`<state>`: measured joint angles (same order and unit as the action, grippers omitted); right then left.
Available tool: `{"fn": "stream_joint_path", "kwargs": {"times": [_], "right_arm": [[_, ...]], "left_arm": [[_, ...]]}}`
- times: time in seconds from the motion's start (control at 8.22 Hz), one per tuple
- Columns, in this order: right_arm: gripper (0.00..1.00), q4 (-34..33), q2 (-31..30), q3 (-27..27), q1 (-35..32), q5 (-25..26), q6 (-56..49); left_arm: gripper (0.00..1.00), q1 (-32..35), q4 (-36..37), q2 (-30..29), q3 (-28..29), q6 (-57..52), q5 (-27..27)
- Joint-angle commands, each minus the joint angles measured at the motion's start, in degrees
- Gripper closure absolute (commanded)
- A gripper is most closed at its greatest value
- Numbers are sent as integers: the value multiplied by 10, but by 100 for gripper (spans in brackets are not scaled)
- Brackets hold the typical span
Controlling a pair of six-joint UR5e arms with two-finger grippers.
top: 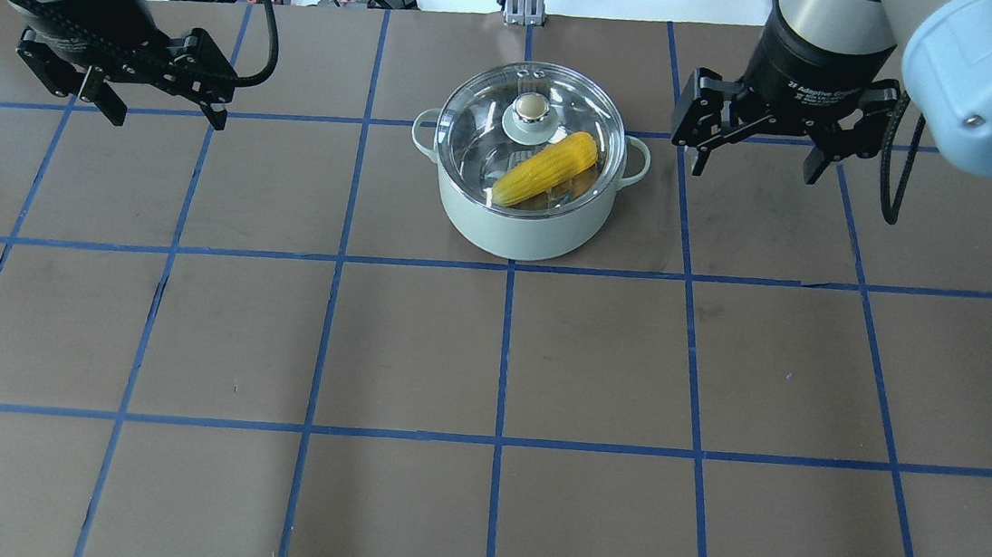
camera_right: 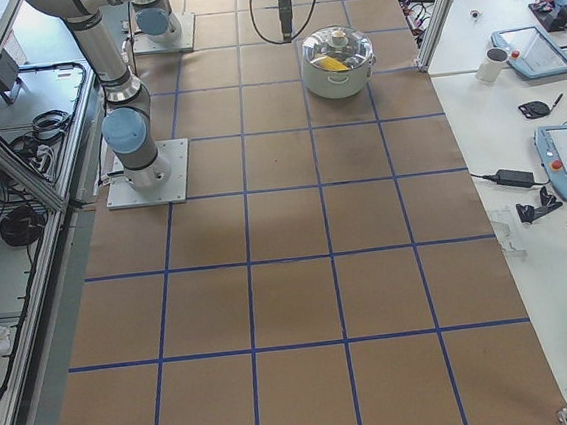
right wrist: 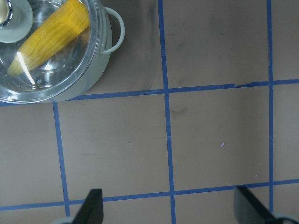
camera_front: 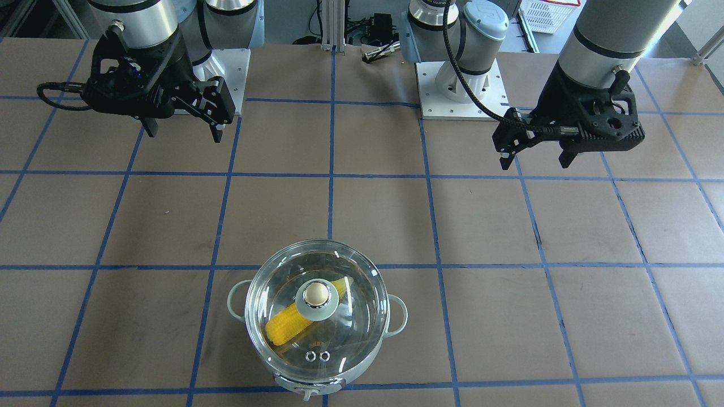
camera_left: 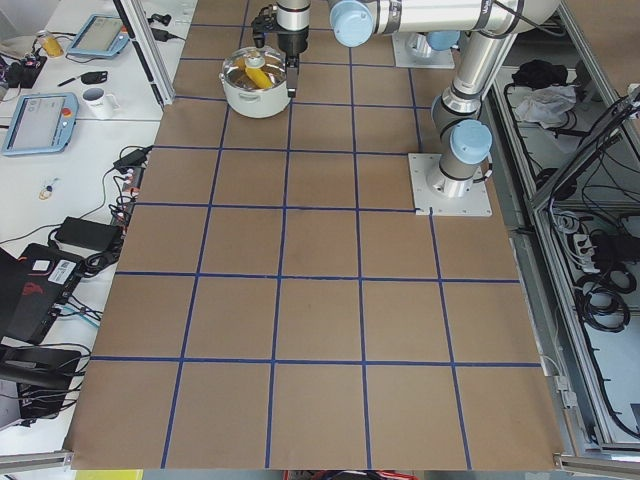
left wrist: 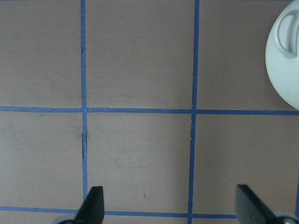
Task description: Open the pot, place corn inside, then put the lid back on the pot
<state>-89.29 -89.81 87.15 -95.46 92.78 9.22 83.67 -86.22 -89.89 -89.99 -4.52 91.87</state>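
Observation:
The pale mint-green pot [top: 519, 226] stands on the brown table between the two arms. The clear glass lid [top: 484, 123] with its cream knob [top: 529, 106] sits on the pot. The yellow corn [top: 547, 170] lies inside, seen through the glass. In the front-facing view the pot [camera_front: 362, 370], lid [camera_front: 353, 333] and corn [camera_front: 288, 325] are at the near edge. My left gripper [top: 167, 119] is open and empty, well off to the pot's left. My right gripper [top: 754, 171] is open and empty, just right of the pot's handle. The right wrist view shows the corn [right wrist: 49, 39] under the lid.
Blue tape lines divide the table [top: 488, 360] into squares. The arms' base plates [camera_front: 461, 93] are bolted at the robot's side of the table. A bench with tablets and a mug [camera_left: 100, 100] runs along the far side. The pot's wall [left wrist: 285, 60] shows in the left wrist view.

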Motion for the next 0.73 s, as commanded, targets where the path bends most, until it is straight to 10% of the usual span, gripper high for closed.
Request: {"fn": "stream_joint_path", "kwargs": {"times": [0.0, 0.61], "right_arm": [[0, -4, 0, 0, 0, 2, -1], [0, -4, 1, 0, 1, 2, -1]], "left_arm": [[0, 0, -2, 1, -1, -4, -1], [0, 0, -2, 2, -3, -6, -1]]}}
